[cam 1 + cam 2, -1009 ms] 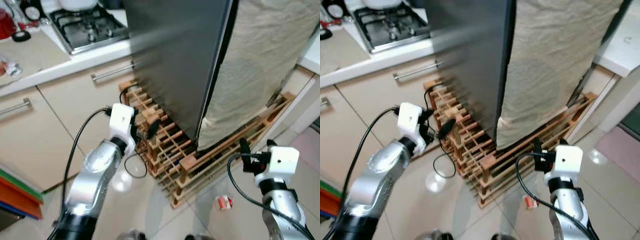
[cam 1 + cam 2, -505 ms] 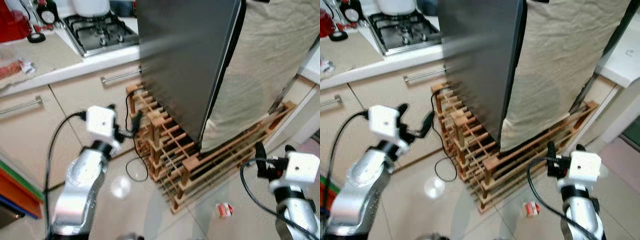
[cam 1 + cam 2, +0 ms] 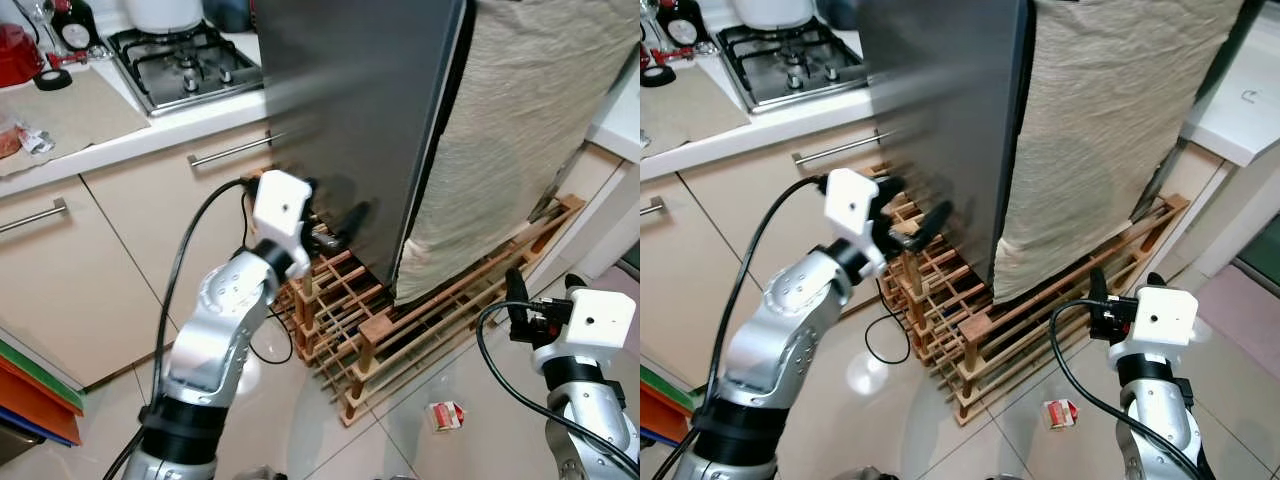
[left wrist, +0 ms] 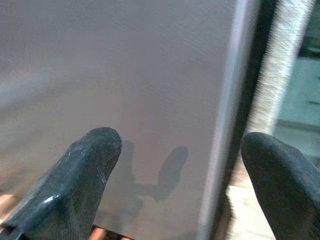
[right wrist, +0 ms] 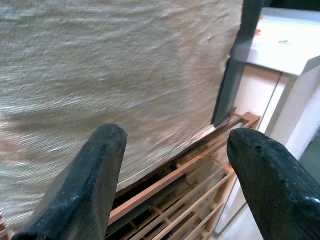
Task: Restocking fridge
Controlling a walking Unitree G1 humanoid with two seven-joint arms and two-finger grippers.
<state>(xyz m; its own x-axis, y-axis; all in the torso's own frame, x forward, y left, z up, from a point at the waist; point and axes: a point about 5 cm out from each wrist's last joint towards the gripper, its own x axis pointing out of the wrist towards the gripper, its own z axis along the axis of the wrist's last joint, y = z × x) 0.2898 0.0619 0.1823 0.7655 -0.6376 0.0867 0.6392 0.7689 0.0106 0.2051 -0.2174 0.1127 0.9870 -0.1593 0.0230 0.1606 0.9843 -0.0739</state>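
Note:
The fridge shows as a tall dark grey panel with a beige cloth draped over its right part. My left gripper is raised against the lower part of the grey panel, open, with nothing between its fingers. In the left wrist view the two fingertips stand wide apart just in front of the grey surface, near its vertical edge. My right gripper hangs low at the right, open and empty, pointing at the cloth and the wooden rack below it.
A wooden slatted rack lies under and in front of the fridge. A small red and white pack lies on the tiled floor. Left of the fridge run cream cabinets under a counter with a gas hob. A black cable loops by the rack.
My left arm has swung up and to the right, from in front of the cabinet to the grey fridge panel. The right gripper has hardly moved. The camera has shifted a little.

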